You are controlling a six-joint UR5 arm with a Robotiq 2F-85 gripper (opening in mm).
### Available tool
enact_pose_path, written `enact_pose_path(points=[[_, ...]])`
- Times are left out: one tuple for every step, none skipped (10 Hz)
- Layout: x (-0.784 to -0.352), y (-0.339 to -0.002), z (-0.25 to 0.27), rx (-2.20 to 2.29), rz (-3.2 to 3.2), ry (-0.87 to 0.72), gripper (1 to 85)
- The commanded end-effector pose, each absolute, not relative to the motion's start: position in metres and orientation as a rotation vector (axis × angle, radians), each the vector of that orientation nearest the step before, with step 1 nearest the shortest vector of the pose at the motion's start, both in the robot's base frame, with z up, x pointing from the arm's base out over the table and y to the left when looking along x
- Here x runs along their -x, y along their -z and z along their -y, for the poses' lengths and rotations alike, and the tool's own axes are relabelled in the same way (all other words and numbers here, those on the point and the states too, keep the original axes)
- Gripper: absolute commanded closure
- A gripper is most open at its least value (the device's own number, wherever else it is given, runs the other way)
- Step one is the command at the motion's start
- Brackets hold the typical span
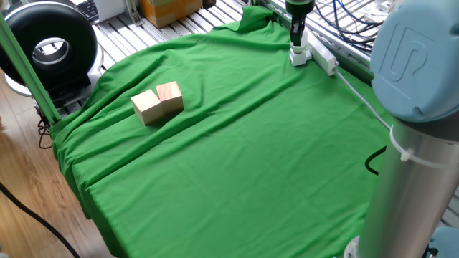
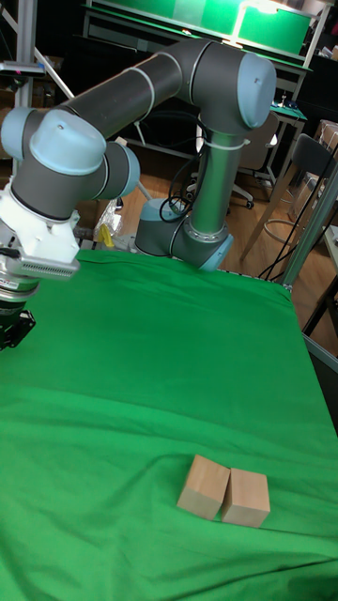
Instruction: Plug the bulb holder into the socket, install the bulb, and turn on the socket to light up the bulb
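The socket (image 1: 325,59) is a long white strip lying at the far right edge of the green cloth, and its cable (image 1: 358,94) runs toward the arm's base. A small white block, the bulb holder (image 1: 299,56), sits on the socket's near-left end. My gripper (image 1: 296,41) hangs tilted just above the holder, its dark fingers close together. Whether they hold anything is too small to tell. In the tall fixed view, only part of the gripper (image 2: 11,331) shows at the left edge. The bulb is partly in view at my gripper's fingers, above the holder.
Two wooden blocks (image 1: 158,102) lie side by side on the left of the green cloth (image 1: 237,158), also seen as blocks (image 2: 225,493). A black round device (image 1: 50,46) stands off the table's left. The arm's grey column (image 1: 412,150) fills the right foreground.
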State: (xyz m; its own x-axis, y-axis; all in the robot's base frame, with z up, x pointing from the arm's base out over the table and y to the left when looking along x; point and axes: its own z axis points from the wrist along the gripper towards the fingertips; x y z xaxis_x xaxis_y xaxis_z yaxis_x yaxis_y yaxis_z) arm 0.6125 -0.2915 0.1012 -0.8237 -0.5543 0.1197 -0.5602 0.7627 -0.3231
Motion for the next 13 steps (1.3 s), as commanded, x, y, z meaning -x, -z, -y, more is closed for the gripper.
enact_pose_path(points=[[-0.616,-0.101,0.290,-1.044,2.905,-0.525,27.7],[-0.619,-0.102,0.295,-1.116,2.874,-0.535,22.7],[-0.620,-0.100,0.294,-1.153,2.871,-0.516,16.3],[-0.619,-0.100,0.291,-1.184,2.861,-0.489,13.7],[-0.621,-0.099,0.289,-1.206,2.861,-0.483,13.3],[-0.626,-0.099,0.285,-1.253,2.849,-0.488,13.3],[-0.633,-0.098,0.282,-1.322,2.825,-0.498,13.3],[-0.642,-0.097,0.272,-1.432,2.801,-0.491,13.3],[-0.642,-0.094,0.256,-1.484,2.796,-0.449,13.3],[-0.640,-0.091,0.246,-1.514,2.787,-0.416,12.0],[-0.636,-0.087,0.239,-1.542,2.763,-0.384,8.7],[-0.631,-0.084,0.234,-1.544,2.745,-0.379,7.0],[-0.625,-0.079,0.225,-1.544,2.729,-0.352,6.7]])
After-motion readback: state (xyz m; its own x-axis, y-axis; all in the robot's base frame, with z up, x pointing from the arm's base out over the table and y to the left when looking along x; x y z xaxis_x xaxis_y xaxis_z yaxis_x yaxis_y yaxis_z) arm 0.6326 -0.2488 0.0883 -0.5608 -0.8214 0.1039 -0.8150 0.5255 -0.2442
